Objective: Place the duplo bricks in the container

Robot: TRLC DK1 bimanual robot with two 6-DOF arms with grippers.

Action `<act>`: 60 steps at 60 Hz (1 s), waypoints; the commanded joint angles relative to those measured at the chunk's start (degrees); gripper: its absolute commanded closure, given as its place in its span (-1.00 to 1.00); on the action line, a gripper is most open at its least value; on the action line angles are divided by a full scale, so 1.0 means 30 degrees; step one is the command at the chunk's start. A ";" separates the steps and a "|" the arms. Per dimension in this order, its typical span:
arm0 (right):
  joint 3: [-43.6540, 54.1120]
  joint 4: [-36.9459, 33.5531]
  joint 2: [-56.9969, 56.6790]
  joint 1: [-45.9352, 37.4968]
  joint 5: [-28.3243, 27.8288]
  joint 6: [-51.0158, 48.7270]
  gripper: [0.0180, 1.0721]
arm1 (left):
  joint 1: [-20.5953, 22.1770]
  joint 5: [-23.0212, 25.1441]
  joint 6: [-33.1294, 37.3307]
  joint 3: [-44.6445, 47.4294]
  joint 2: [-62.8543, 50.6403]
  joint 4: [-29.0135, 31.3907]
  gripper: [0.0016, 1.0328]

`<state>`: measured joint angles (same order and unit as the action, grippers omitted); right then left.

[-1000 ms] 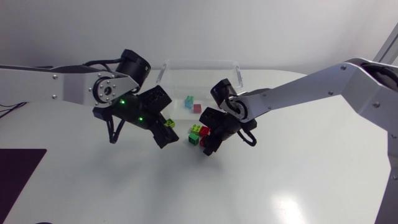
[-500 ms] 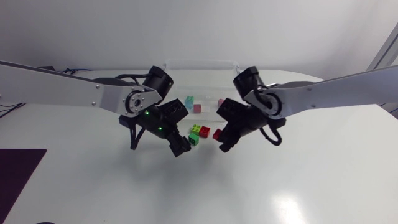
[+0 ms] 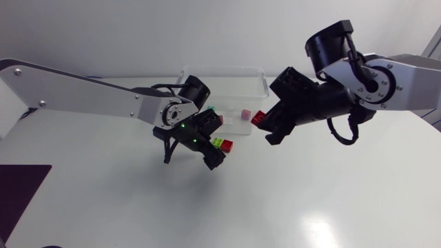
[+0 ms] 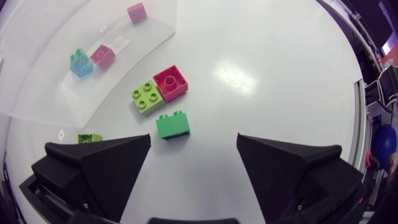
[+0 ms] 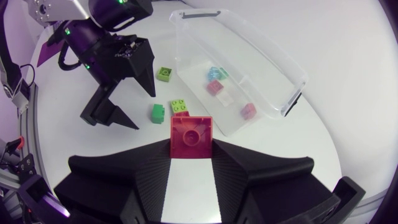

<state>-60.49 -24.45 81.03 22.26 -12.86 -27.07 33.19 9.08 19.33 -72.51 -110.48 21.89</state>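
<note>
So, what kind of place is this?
Likely a robotics lab bench: a plain white table, the left claw open above loose duplo bricks, the right claw shut on a red brick, a clear container.

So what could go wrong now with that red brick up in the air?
The red brick is held in the right jaws, up off the table and close to the container edge; if it slips, it may land outside. The left jaws hang open over the green brick, with a lime brick and a second red brick close by; closing might knock those away.

Glossy white table (image 3: 310,207), soft glare.
</note>
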 commanded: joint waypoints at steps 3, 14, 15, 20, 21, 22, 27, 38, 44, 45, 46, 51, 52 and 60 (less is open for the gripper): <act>-0.0608 -0.0376 -0.0439 -0.0418 -0.0283 0.0351 0.57 | 0.0304 -0.0537 -0.0878 -0.0791 -0.0909 -0.0148 -0.87; -0.1341 -0.0376 -0.0644 -0.1268 -0.0664 0.0703 0.57 | 0.0363 -0.1299 -0.1405 -0.1347 -0.1583 -0.0148 -0.87; -0.1458 -0.0376 -0.0615 -0.1356 -0.0693 0.0791 0.57 | 0.0363 -0.1299 -0.1434 -0.1347 -0.1612 -0.0148 -0.86; -0.2073 -0.0259 -0.0527 -0.1737 -0.0781 0.1201 0.57 | 0.0363 -0.1416 -0.1698 -0.1582 -0.1905 -0.0148 -0.86; -0.2161 -0.0230 -0.0527 -0.1825 -0.0810 0.1289 0.57 | 0.0363 -0.1445 -0.1727 -0.1582 -0.1905 -0.0148 -0.86; -0.2278 -0.0201 -0.0498 -0.1913 -0.0810 0.1347 0.57 | 0.0392 -0.1474 -0.1757 -0.1640 -0.1964 -0.0148 -0.86; -0.2864 -0.0142 -0.0351 -0.1942 -0.0839 0.1640 0.57 | 0.0421 -0.1738 -0.2050 -0.1816 -0.2169 -0.0119 -0.86; -0.3890 -0.0025 0.0235 -0.1942 -0.0839 0.2080 0.57 | 0.0568 -0.2265 -0.2255 -0.2080 -0.2550 -0.0119 -0.86; -0.4564 0.0268 0.0908 -0.2059 -0.0839 0.2344 0.57 | 0.0655 -0.2295 -0.2372 -0.2138 -0.2725 -0.0119 -0.81; -0.4681 0.0327 0.1084 -0.2059 -0.0839 0.2431 0.56 | 0.0655 -0.2295 -0.2489 -0.2168 -0.2755 -0.0119 -0.80; -0.4798 0.0415 0.1260 -0.2088 -0.0810 0.2461 0.57 | 0.0655 -0.2295 -0.2489 -0.2226 -0.2755 -0.0119 -0.79; -0.5267 0.0795 0.2051 -0.2059 -0.0810 0.2637 0.57 | 0.0685 -0.2295 -0.2518 -0.2314 -0.2813 -0.0119 -0.76; -0.5355 0.0913 0.2197 -0.2059 -0.0781 0.2666 0.57 | 0.0685 -0.2295 -0.2548 -0.2314 -0.2813 -0.0119 -0.75; -0.6292 0.1235 0.3633 -0.2059 -0.0751 0.3047 0.56 | 0.0685 -0.2295 -0.2665 -0.2344 -0.2813 -0.0119 -0.55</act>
<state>-77.12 -21.82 88.73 16.38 -15.20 -19.73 34.74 2.48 13.02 -77.76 -117.73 21.47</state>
